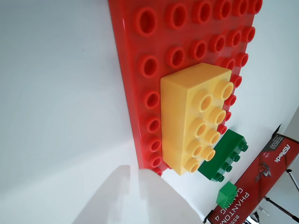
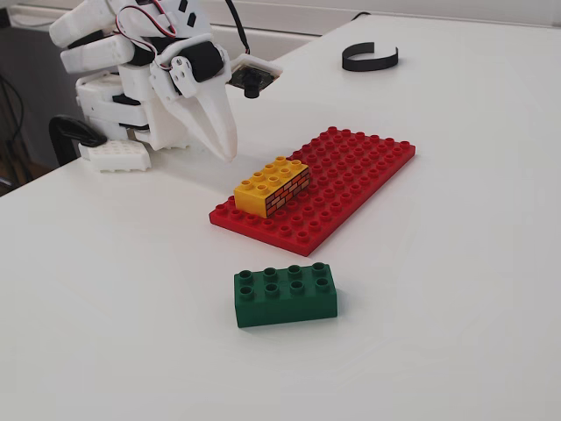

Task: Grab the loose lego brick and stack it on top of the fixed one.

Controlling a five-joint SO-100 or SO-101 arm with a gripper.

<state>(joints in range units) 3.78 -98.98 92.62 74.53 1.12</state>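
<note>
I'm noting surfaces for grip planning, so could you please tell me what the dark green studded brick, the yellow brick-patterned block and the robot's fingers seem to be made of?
The dark green studded brick looks like moulded hard plastic: smooth faces, soft sheen. The yellow brick-patterned block seems the same glossy plastic, its orange wall pattern apparently printed. The white fingers look like matte plastic, possibly 3D-printed; no layer lines are discernible.
</note>
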